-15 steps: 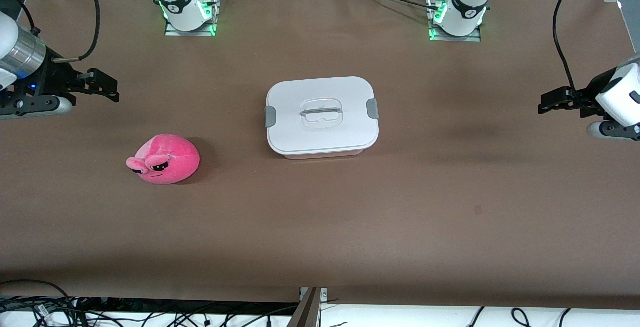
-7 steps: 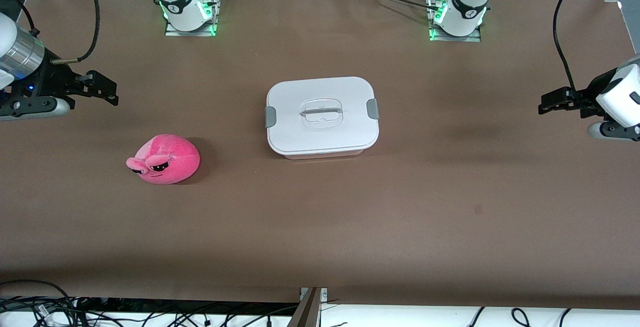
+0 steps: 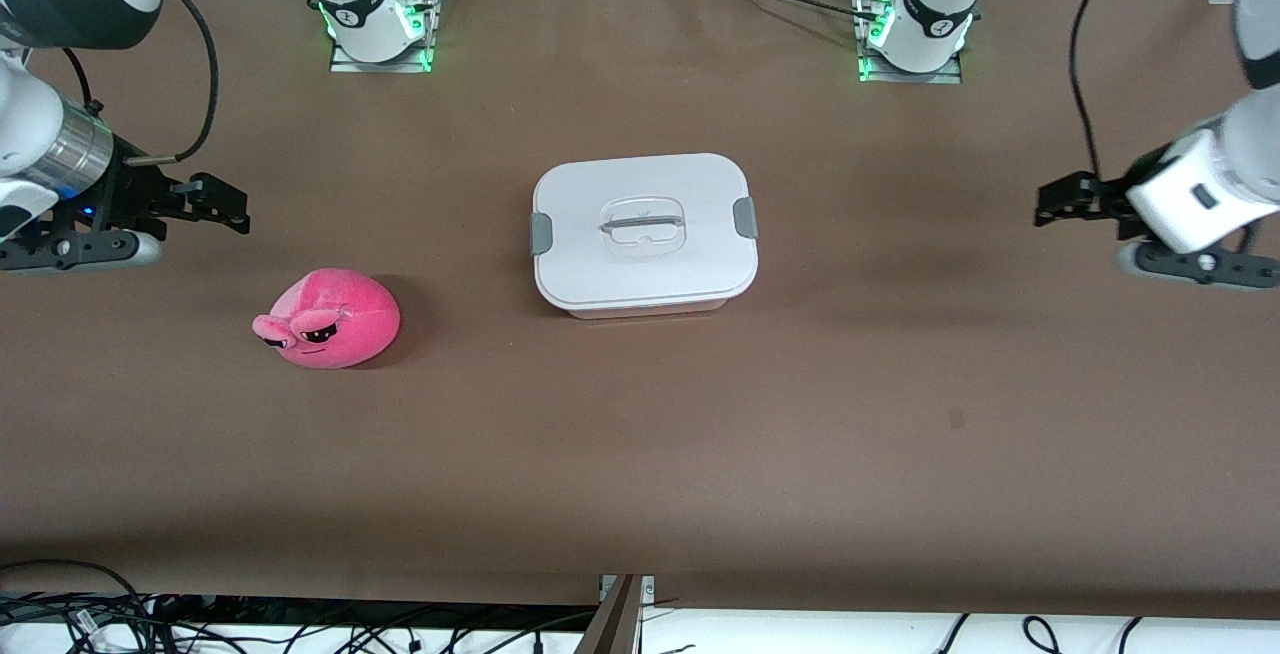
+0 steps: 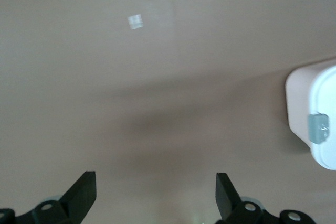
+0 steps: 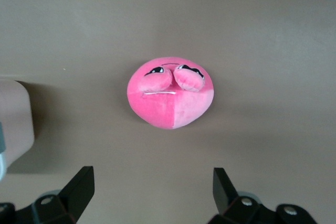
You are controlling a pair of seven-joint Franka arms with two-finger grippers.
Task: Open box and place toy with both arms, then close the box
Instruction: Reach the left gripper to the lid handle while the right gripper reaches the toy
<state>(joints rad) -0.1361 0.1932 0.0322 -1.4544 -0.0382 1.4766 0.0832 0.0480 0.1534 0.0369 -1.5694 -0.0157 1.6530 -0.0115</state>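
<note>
Here the right gripper [image 3: 232, 206] hangs with its fingers [image 5: 79, 187] spread wide and empty over bare table [image 3: 640, 434] at the right arm's end. The left gripper [image 3: 1055, 202] is likewise wide apart and empty, over the left arm's end. Open tabletop lies between each gripper and the box [image 3: 643, 232], which sits mid-table with its white lid on and both grey clips down. The toy [image 3: 328, 319] lies on the table nearer the front camera than the box, toward the right arm's end, apart from the right gripper's fingers.
</note>
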